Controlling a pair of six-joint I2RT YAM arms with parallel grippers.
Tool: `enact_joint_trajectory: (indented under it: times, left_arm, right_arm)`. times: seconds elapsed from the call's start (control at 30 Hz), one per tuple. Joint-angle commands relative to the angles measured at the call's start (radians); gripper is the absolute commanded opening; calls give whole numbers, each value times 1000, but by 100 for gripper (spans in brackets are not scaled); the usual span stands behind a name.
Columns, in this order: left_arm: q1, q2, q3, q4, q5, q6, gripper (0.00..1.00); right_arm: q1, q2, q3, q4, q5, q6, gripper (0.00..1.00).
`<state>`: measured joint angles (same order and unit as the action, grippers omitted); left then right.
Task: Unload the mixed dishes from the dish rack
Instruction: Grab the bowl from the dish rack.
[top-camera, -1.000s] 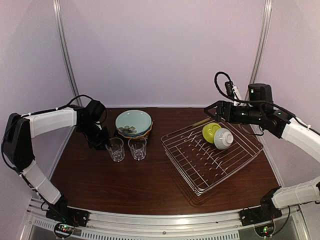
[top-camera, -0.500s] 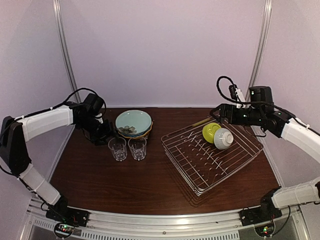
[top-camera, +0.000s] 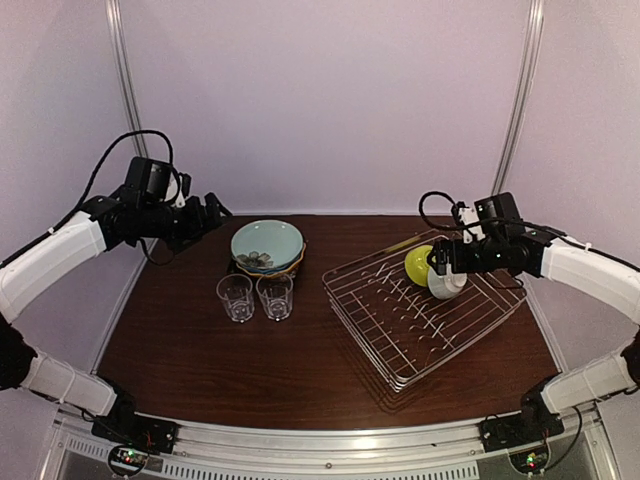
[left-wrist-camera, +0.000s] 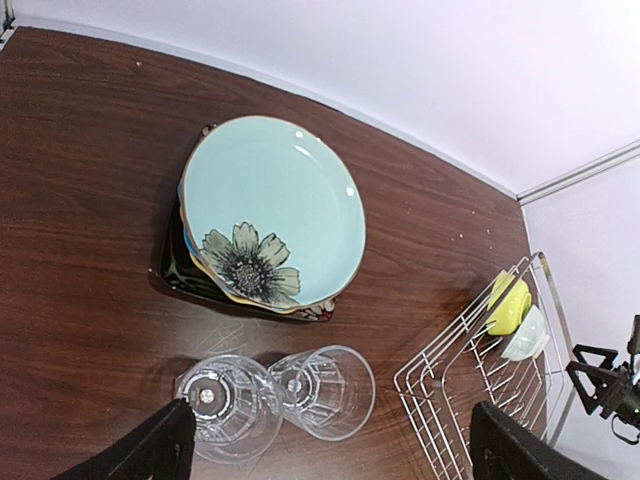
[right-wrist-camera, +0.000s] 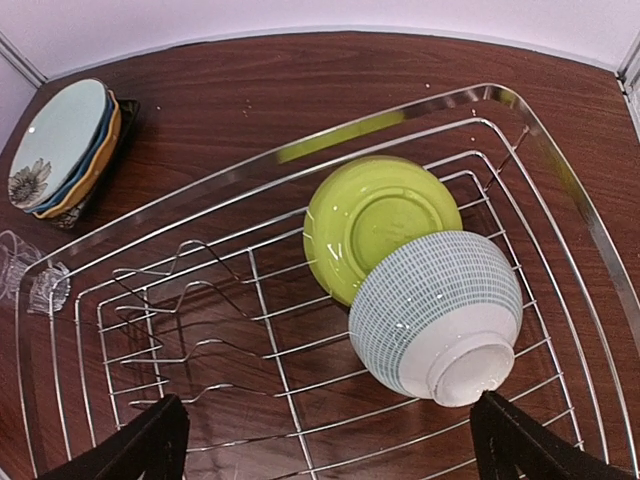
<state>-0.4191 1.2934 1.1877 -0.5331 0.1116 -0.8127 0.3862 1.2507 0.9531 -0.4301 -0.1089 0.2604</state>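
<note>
Brown wooden table (right-wrist-camera: 300, 70): my right tool (right-wrist-camera: 328, 440), spread open, is hovering just above the white grid-patterned bowl (right-wrist-camera: 440, 315), which is leaning on the yellow-green bowl (right-wrist-camera: 375, 220) in the silver wire rack (right-wrist-camera: 350, 134).

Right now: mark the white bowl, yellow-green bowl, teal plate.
white bowl (right-wrist-camera: 430, 295): right wrist view, gridded outer wall.
yellow-green bowl (right-wrist-camera: 375, 215): right wrist view, underside centre.
teal plate (left-wrist-camera: 275, 200): left wrist view, bare face.

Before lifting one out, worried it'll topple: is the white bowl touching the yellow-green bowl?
Touching. Right wrist view: the white bowl leans on the yellow-green bowl, no gap between them.
</note>
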Motion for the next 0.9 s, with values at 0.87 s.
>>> enact_joint_trajectory:
  times: [0.87]
  left_arm:
    - [-7, -47, -68, 188, 41, 41, 97]
  right_arm:
    - [-242, 58, -211, 265, -216, 67, 92]
